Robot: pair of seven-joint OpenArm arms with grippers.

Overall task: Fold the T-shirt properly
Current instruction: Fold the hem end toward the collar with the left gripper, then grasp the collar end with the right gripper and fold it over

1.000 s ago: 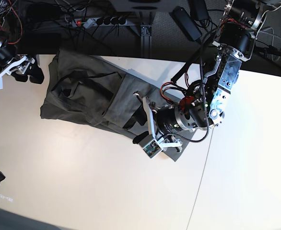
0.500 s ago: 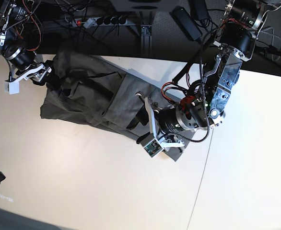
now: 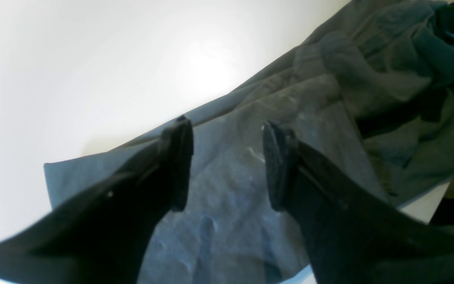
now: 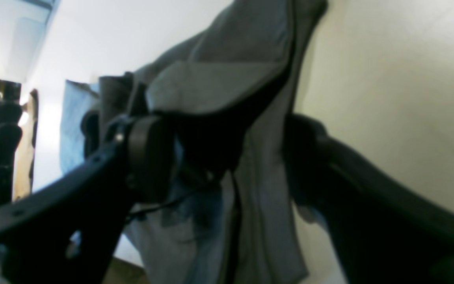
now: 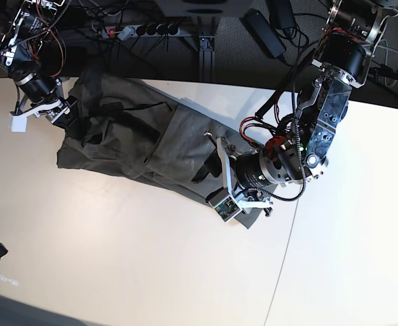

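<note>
Your T-shirt [image 5: 128,139] is lying crumpled across the far-left part of the white table [image 5: 117,258], running from the far-left corner down toward the middle, with one end poking out under your left arm. It's bunched into thick folds with dark creases, nowhere near flat.

Your left gripper [image 3: 227,165] is held well above the near-right end of the shirt. In the left wrist view both fingers [image 3: 177,157] are spread apart with grey fabric showing flat in the gap between them, so nothing is pinched there. The shirt's straight edge [image 3: 105,152] lies just past the fingertips, with bare table beyond it.

Your right gripper [image 5: 56,109] is over at the far-left end of the shirt, right at the table's far edge. In the right wrist view its fingers [image 4: 148,157] are wide apart, and a raised fold of the shirt [image 4: 219,86] sits in the gap. Can't tell from that blurry view whether either pad actually touches the cloth.

A power strip [image 5: 141,30] and loose cables lie on the dark floor beyond the table.
</note>
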